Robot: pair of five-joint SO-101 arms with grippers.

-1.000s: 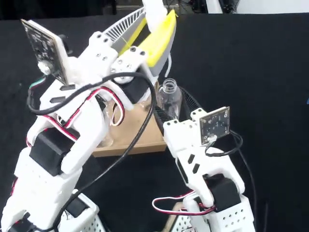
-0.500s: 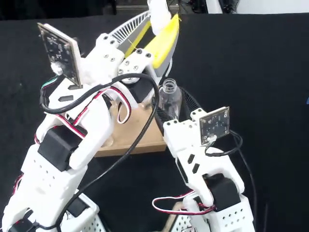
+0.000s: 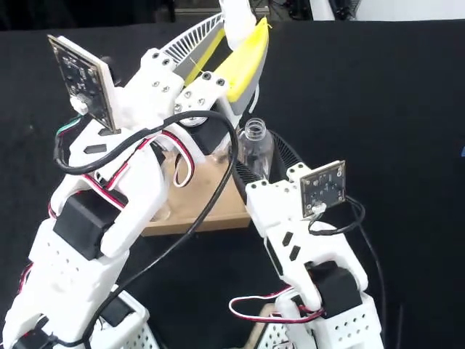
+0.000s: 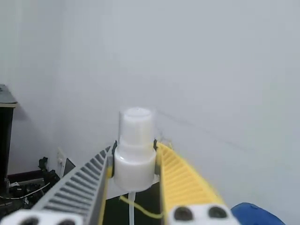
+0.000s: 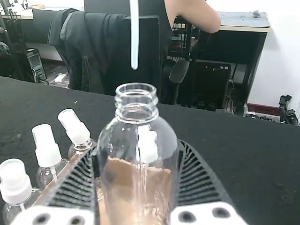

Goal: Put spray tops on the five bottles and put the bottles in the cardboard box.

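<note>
Spray top (image 4: 136, 140): one, left gripper (image 4: 134, 157); uncapped bottle (image 5: 136, 105): one, right gripper (image 5: 137, 154).

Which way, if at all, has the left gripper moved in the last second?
Hardly at all. In the high view the left gripper, shut on the spray top, has barely shifted, judged against the bottle, which stays put.

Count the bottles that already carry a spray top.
3 clearly: near bottle, middle bottle, far bottle, in a row beside the held open bottle. A fourth may hide behind it.
</note>
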